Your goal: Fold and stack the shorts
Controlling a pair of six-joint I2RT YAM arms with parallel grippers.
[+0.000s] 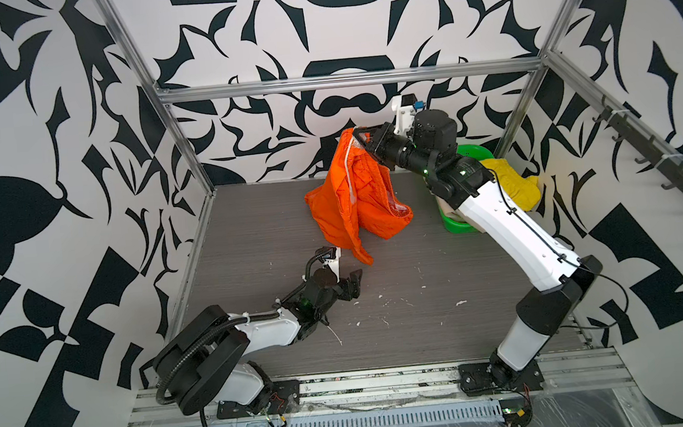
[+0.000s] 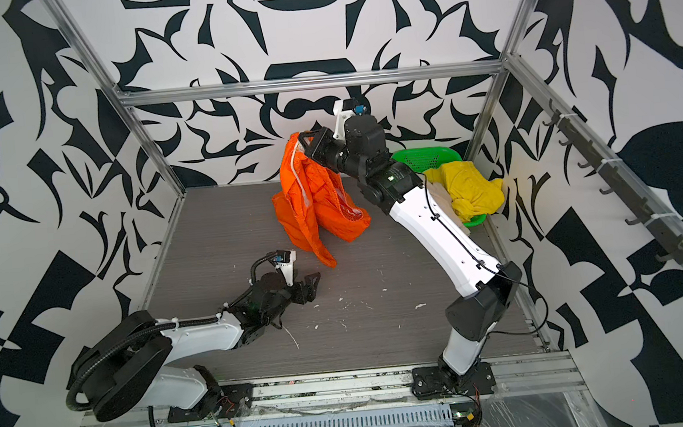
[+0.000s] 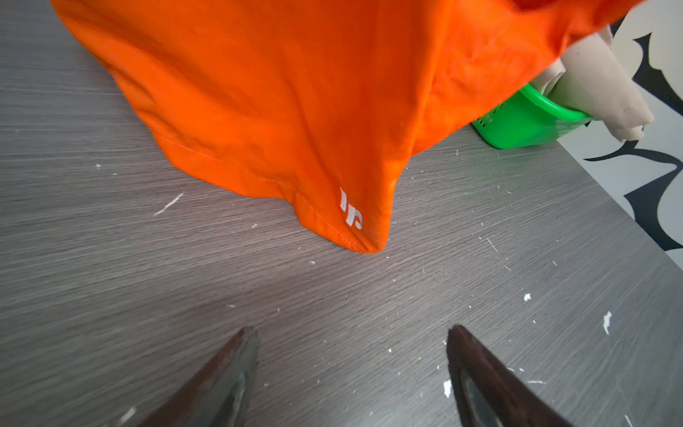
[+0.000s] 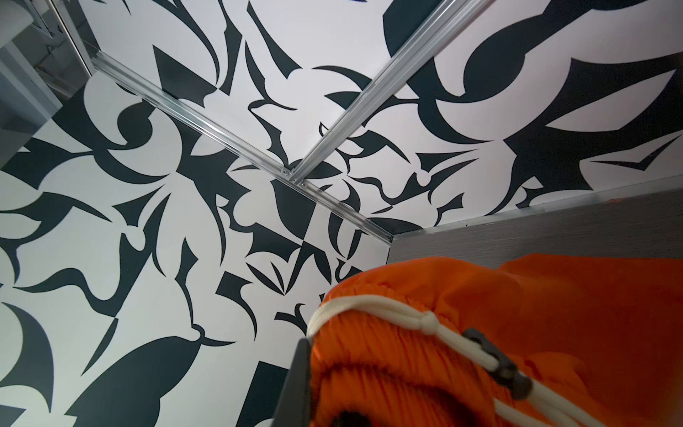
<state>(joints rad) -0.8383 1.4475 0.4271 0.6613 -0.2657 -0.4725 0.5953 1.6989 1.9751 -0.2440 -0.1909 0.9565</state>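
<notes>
Orange shorts: The bright orange cloth shorts [image 1: 355,196] hung bunched from their elastic waist toward the back of the table. One leg trailed down toward the board, so they were neither flat nor folded.
Right claw: The right gripper [image 1: 361,137] was held high and clamped tight on the gathered orange waistband. A white drawstring [image 4: 369,307] ran across the cloth beside it.
Left claw: The left gripper [image 3: 351,329] sat low over the table with its jaws spread wide and nothing between them. It pointed at the orange hem corner, near it but apart.
Yellow shorts: The bright yellow cloth shorts [image 2: 469,190] lay crumpled on top of the green perforated plastic basket [image 2: 423,158] in the back right corner.
Beige shorts: The beige cloth shorts [image 3: 598,85] spilled over the basket's rim. In both top views the right arm mostly hid them.
Done: By the look of it, very little. One pair was out of the basket, nothing was folded, and no stack existed.
Left: Probably spreading and folding the orange pair, then the same for the other two, then stacking.
Surface: The dark grey wood-grain tabletop [image 1: 250,238] was scattered with white flecks [image 1: 459,303] toward the front.
Room: There were black-and-white patterned walls [image 1: 32,122] and an aluminium frame [image 1: 346,80]. A dark hook rail [image 1: 661,168] ran along the right wall.
</notes>
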